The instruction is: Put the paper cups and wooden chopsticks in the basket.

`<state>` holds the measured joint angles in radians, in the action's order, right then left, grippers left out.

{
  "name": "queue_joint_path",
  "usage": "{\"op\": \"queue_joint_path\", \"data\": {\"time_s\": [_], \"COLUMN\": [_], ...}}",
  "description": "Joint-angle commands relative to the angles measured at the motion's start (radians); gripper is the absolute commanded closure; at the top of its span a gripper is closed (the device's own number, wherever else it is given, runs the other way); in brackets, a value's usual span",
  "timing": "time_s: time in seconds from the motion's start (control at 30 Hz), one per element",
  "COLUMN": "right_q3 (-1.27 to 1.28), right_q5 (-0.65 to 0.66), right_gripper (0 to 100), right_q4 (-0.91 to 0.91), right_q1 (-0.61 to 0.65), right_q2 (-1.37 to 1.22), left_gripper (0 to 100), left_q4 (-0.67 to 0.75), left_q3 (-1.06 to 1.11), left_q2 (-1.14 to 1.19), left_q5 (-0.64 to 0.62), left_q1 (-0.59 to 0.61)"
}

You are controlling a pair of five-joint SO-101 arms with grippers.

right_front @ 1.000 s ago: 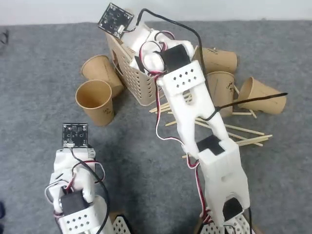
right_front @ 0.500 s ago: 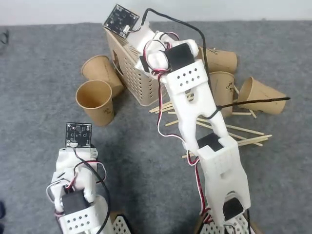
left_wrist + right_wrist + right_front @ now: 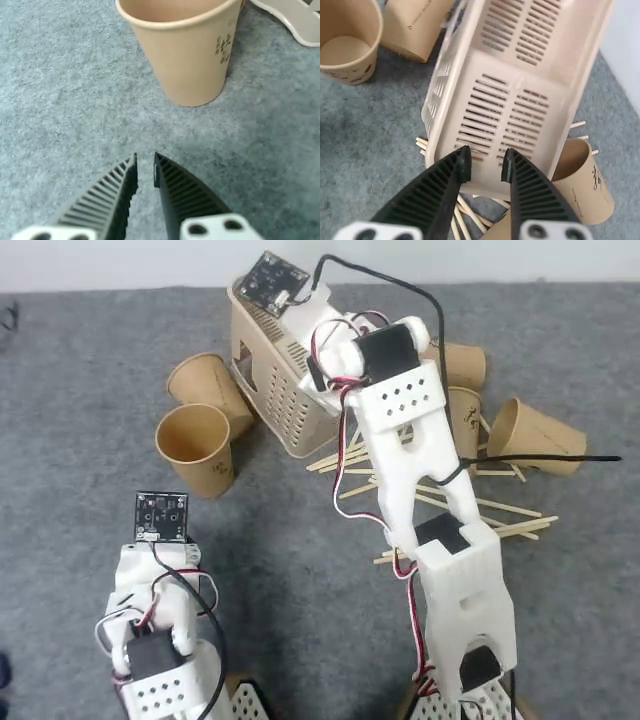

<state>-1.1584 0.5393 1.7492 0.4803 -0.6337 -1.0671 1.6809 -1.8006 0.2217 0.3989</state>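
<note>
I am holding the right tool (image 3: 486, 167), narrowly parted and empty, over the basket (image 3: 275, 390) at upper centre; chopsticks (image 3: 510, 529) are lying just below-right.

We see the desk (image 3: 80, 370) covered in rough, matt grey cloth. The slotted basket (image 3: 520, 100) is smooth beige plastic, the paper cups (image 3: 195, 445) matt brown paper, and the chopsticks (image 3: 515, 528) bare pale wood. The left end effector (image 3: 145, 167) and right end effector (image 3: 486, 162) are ribbed, matt black plastic.

White right arm (image 3: 410, 445) outstretched, white left arm (image 3: 158, 592) folded back.
The right jaws stand parted, pointing down; the left jaws barely apart.
</note>
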Motion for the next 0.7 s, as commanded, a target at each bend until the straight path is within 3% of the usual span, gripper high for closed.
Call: {"op": "queue_joint_path", "data": {"time_s": [0.0, 0.33, 0.67], "right_q3": [0.14, 0.677, 0.825], "right_q5": [0.008, 0.02, 0.017], "right_gripper": [86.8, 86.8, 86.9], "right_q4": [0.045, 0.044, 0.044], "right_q1": [-0.019, -0.01, 0.01], "right_q2": [0.01, 0.245, 0.573], "left_gripper": [94, 94, 94], "left_q4": [0.02, 0.021, 0.021], "left_q3": [-0.01, -0.008, -0.008], "left_q2": [-0.009, -0.009, -0.009], "left_q5": [0.008, 0.008, 0.008], "left_q1": [-0.006, -0.008, -0.006]}}
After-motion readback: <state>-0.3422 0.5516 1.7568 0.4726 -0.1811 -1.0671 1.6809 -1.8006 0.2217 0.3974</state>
